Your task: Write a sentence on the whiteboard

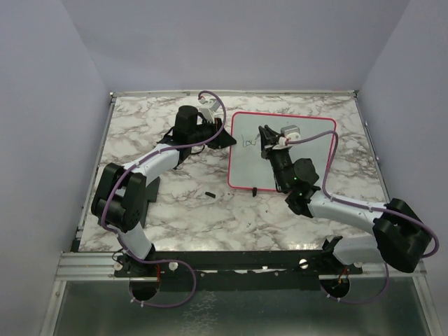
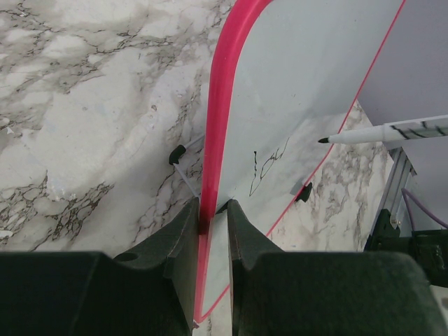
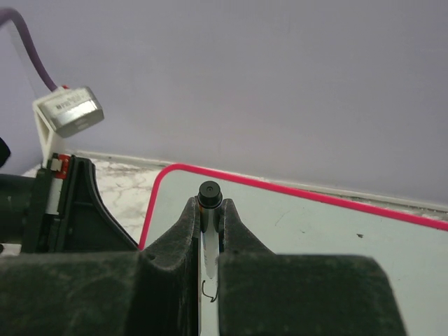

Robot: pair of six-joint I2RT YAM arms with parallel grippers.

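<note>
The whiteboard (image 1: 294,157), white with a pink frame, stands propped at a tilt over the marble table right of centre. A few dark strokes of the sentence (image 1: 246,142) stand near its left end. My left gripper (image 1: 224,133) is shut on the board's left frame (image 2: 212,203), one finger on each side. My right gripper (image 1: 269,142) hovers over the board, shut on a white marker (image 2: 392,131). The marker's black tip (image 2: 323,140) sits just past the written strokes (image 2: 262,166); I cannot tell whether it touches. In the right wrist view the marker's black end (image 3: 210,193) pokes up between the fingers.
Two small black clips (image 2: 178,152) (image 2: 304,192) sit on the board's near long edge. A small black piece (image 1: 209,193) lies on the marble left of the board. Grey walls close in on three sides, and a metal rail (image 1: 238,262) runs along the near edge.
</note>
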